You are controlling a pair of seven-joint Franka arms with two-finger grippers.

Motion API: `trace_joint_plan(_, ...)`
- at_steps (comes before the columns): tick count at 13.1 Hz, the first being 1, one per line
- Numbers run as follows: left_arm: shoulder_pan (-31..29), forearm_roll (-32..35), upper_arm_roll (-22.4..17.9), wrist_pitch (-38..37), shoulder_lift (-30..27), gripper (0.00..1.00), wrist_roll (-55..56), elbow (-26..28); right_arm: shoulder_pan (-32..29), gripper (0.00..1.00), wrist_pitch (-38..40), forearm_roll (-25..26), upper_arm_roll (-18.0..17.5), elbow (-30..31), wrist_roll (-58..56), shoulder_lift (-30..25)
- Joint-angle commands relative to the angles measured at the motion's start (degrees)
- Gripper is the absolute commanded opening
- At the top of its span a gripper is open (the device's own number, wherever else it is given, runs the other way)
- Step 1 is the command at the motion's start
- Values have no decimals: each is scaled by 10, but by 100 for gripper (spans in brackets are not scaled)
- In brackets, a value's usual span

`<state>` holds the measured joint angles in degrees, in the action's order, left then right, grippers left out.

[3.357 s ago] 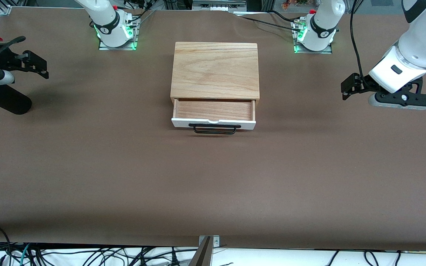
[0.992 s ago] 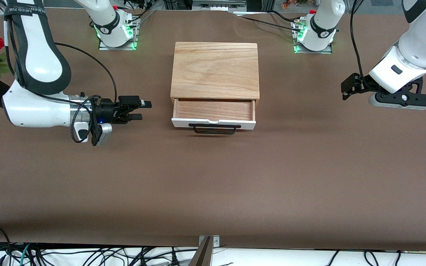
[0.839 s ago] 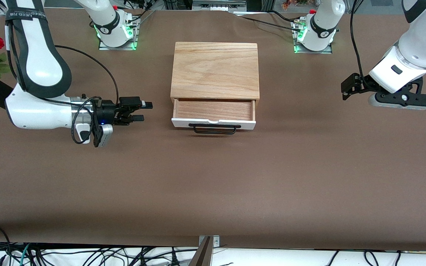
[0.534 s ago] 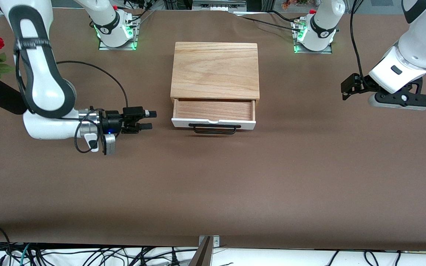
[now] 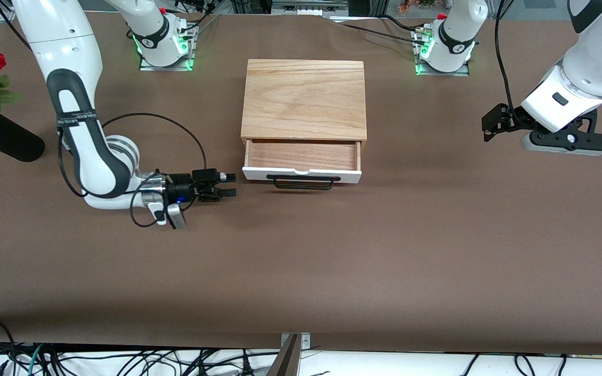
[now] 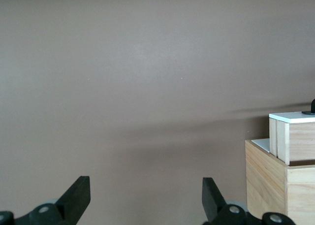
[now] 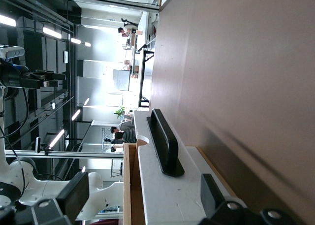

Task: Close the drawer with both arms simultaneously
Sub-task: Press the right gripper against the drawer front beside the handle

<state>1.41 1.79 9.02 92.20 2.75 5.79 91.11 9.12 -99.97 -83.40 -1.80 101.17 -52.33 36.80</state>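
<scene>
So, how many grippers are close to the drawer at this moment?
1. The right gripper is open, low beside the drawer, toward the right arm's end of the table. The left gripper, also open, waits over bare table toward the left arm's end, well apart from it.

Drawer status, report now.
Right gripper open, low beside the drawer front at the right arm's end. Left gripper open, waiting off toward the left arm's end. Drawer pulled out of box. Nothing blocking it.
</scene>
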Motion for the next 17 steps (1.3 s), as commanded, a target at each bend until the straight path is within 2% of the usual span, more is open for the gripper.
trace_joint_plan(1,-3,-8,1,-12,7,100,-3,-17,0,100,0,-16,-25,8,-28,9)
trace_joint_plan(4,-3,-8,1,-11,7,100,-3,-17,23,100,-2,-83,-33,22,-87,29)
trace_joint_plan(9,-3,-7,1,-12,7,100,-3,-18,39,100,-6,-104,-33,20,-88,42)
trace_joint_plan(13,-3,-8,1,-12,7,100,-3,-18,66,100,-18,-171,-33,15,-90,57)
trace_joint_plan(15,-3,-7,1,-12,7,100,-3,-18,72,99,-29,-181,-33,14,-91,65)
trace_joint_plan(16,-3,-7,1,-12,7,100,-3,-18,72,99,-31,-181,-33,14,-93,65)
trace_joint_plan(17,-3,-7,1,-12,7,100,-3,-18,72,91,-31,-179,-33,14,-104,66)
